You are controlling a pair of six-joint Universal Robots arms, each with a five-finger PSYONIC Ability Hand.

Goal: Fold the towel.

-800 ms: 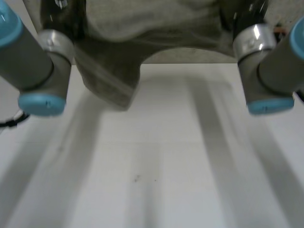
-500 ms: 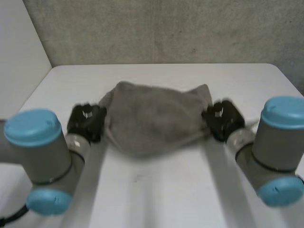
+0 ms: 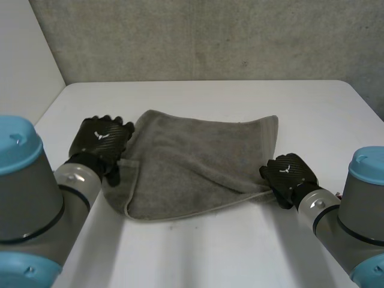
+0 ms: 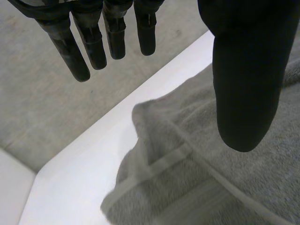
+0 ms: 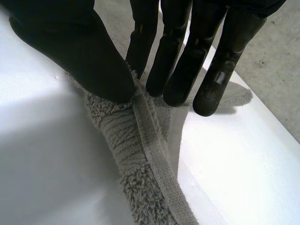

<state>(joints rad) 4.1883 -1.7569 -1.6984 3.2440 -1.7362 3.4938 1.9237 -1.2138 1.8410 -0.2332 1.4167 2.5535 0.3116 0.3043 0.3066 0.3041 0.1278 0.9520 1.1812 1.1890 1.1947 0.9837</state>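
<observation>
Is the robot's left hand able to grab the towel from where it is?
Probably yes. The left hand is open, right at the left edge of the towel, and nothing lies between them. The right hand pinches the near right corner.

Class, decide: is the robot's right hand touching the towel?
Touching. The right wrist view shows the right hand pinching the towel at its hem, between the thumb and a finger.

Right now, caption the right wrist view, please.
Right hand pinches the towel's hemmed edge between thumb and fingers on a white table.
</observation>
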